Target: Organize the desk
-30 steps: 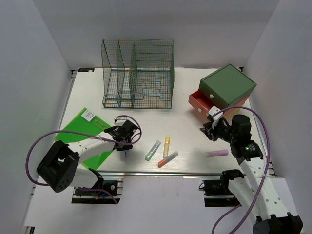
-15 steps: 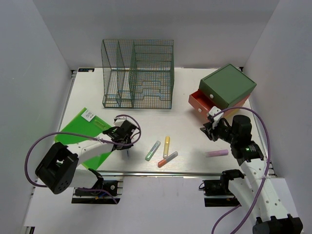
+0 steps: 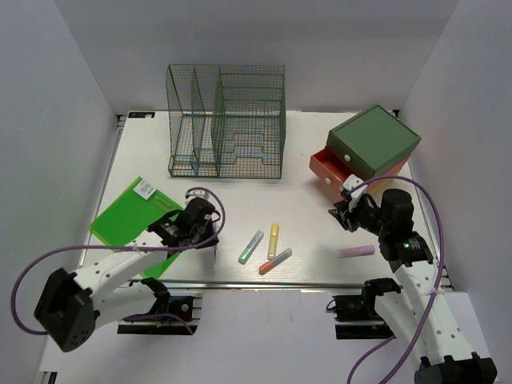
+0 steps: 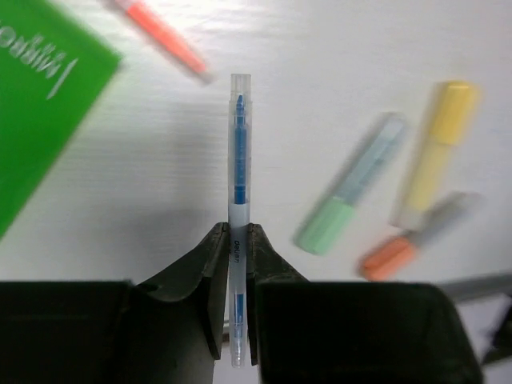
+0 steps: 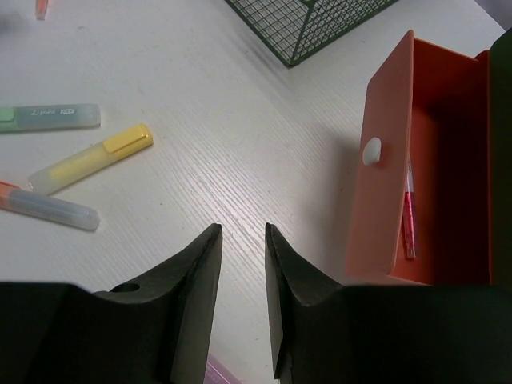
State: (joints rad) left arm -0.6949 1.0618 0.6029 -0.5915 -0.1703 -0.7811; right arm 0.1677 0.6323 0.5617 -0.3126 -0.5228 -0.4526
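Observation:
My left gripper [image 4: 238, 232] is shut on a clear pen with blue ink [image 4: 238, 160], which sticks out past the fingertips above the white desk [image 3: 304, 208]. From above, this gripper [image 3: 210, 240] hangs by the corner of a green notebook [image 3: 132, 220]. To its right on the desk lie a green highlighter [image 3: 251, 247], a yellow one [image 3: 273, 240] and an orange one [image 3: 275, 261]. My right gripper [image 5: 244, 232] stands open and empty over bare desk, in front of an open orange drawer [image 5: 424, 168] with a red pen [image 5: 409, 216] inside.
A green wire-mesh rack [image 3: 226, 120] stands at the back. The green-topped drawer box [image 3: 373, 141] sits at the back right. A pink highlighter [image 3: 356, 251] lies near the front edge under the right arm. An orange pen [image 4: 164, 40] lies beside the notebook [image 4: 40, 104].
The left jaws have shut on the blue pen, and the left arm's elbow has swung down and to the left. The right arm has not moved.

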